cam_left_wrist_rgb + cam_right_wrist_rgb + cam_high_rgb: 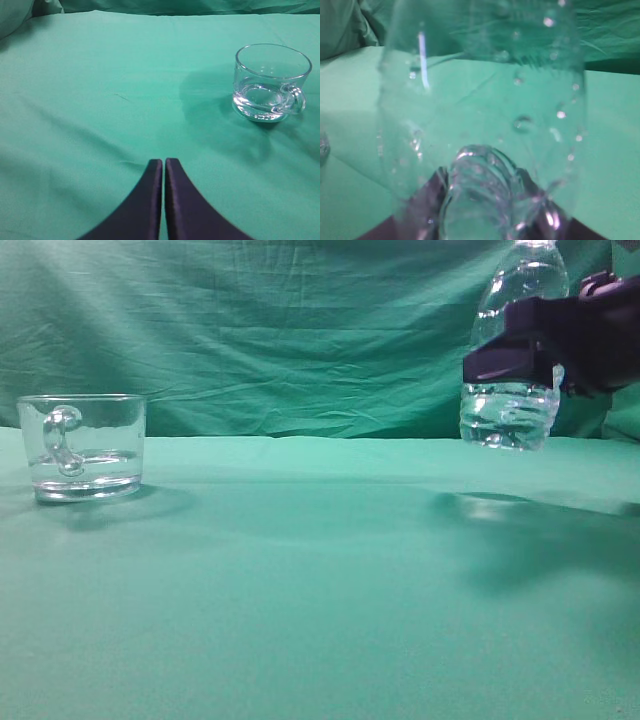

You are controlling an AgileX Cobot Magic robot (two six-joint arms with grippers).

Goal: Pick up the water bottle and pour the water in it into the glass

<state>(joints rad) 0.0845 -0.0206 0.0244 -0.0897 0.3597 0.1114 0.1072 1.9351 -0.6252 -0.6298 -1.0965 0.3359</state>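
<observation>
The clear water bottle [512, 350] hangs upright above the cloth at the right of the exterior view, lifted off the table. My right gripper [545, 350] is shut around its middle. Water [505, 418] fills its ribbed lower part. In the right wrist view the bottle [485, 115] fills the frame between the dark fingers [485, 200]. The glass [83, 445], a short mug with a handle, stands at the far left with a little water in its base. It also shows in the left wrist view [270, 82]. My left gripper [164, 165] is shut and empty, left of the glass.
A green cloth [320, 580] covers the table and a green backdrop [280, 330] hangs behind. The bottle's shadow [520, 525] lies on the cloth under it. Bare cloth stretches between the glass and the bottle.
</observation>
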